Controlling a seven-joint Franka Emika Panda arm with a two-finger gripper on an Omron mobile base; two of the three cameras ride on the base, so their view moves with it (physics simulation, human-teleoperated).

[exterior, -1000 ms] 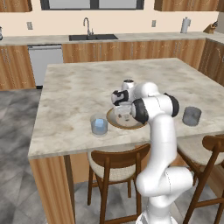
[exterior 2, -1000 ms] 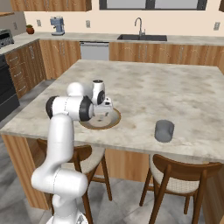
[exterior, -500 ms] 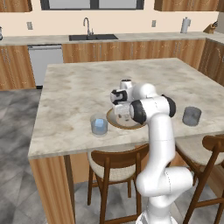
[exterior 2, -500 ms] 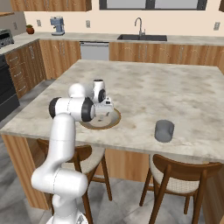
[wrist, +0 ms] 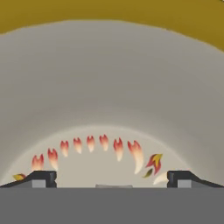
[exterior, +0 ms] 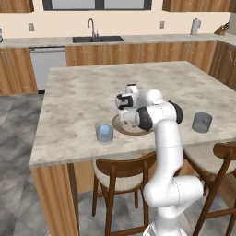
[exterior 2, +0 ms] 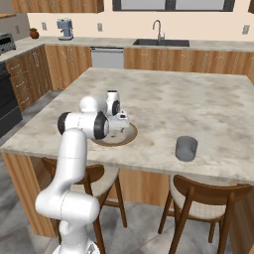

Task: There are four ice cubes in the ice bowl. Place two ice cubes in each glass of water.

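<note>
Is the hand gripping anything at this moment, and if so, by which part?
Nothing is held. The hand is open, its fingertips wide apart down inside the bowl, with no ice cube visible between them.

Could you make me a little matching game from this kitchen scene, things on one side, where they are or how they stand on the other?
Things:
1. ice bowl
2. gripper
3. glass with blue contents
4. grey glass

Places or states:
A. alone near the island's edge, far from the arm
B. open, low inside the bowl
C. just beside the bowl
D. under the robot's hand

Pairs: 1-D, 2-B, 3-C, 4-A
</note>
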